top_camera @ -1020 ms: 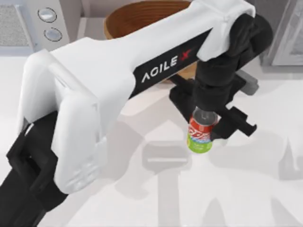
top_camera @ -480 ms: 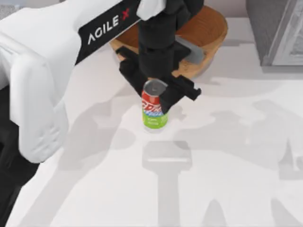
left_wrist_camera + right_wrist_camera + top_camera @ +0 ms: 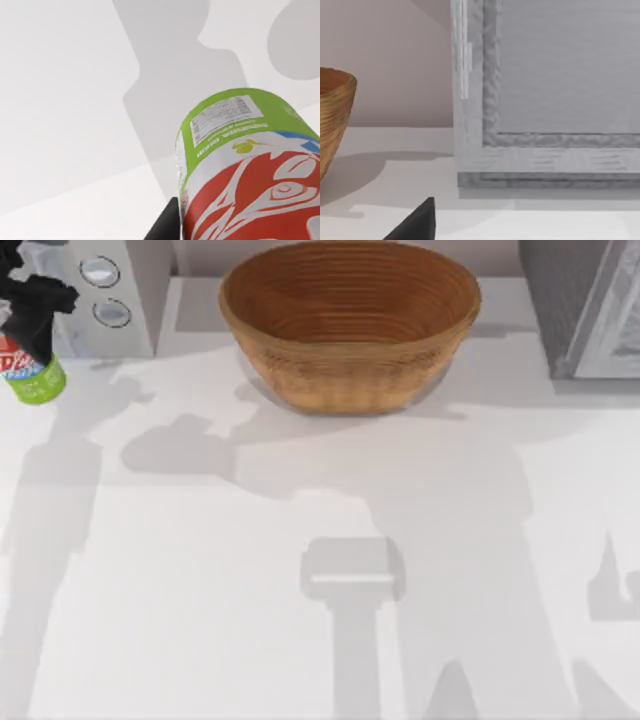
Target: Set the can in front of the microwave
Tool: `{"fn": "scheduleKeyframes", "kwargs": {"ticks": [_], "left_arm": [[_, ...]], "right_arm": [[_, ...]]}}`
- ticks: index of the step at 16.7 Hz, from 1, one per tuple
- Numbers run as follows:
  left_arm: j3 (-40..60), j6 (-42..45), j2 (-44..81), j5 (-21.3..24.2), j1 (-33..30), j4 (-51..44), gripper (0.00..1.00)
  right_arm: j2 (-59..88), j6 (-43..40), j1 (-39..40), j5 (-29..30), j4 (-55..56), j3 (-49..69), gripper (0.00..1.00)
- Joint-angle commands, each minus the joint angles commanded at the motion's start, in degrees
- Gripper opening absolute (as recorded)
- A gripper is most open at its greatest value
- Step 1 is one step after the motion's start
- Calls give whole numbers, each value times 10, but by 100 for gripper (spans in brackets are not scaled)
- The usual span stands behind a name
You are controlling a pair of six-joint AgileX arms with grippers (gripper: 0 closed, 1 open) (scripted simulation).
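Left end effector [image 3: 28, 302] is clamped on the can [image 3: 30, 370], at the surface's [image 3: 300, 640] far-left edge before the microwave [image 3: 120, 280]. Lower it upright, then release gently.

cans: one can [image 3: 28, 368] is counted at the far left | microwaves: one microwave [image 3: 135, 290] is seen far left, with two knobs [image 3: 100, 272] | baskets: one basket [image 3: 349, 325] is counted far centre | grey appliances: one grey box appliance [image 3: 585, 305] is seen far right | grippers: one left gripper [image 3: 35, 302] is counted
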Motion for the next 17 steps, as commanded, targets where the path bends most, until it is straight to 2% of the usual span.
{"fn": "scheduleKeyframes", "kwargs": {"ticks": [3, 6, 8, 17], "left_arm": [[-25, 19, 6, -12, 120, 29, 0], [-50, 21, 25, -34, 192, 51, 0], [-59, 19, 35, -44, 211, 60, 0], [-79, 18, 35, -45, 213, 79, 0]], "right_arm": [[0, 0, 0, 0, 0, 0, 100], [0, 0, 0, 0, 0, 0, 100], [0, 0, 0, 0, 0, 0, 100], [0, 0, 0, 0, 0, 0, 100]]}}
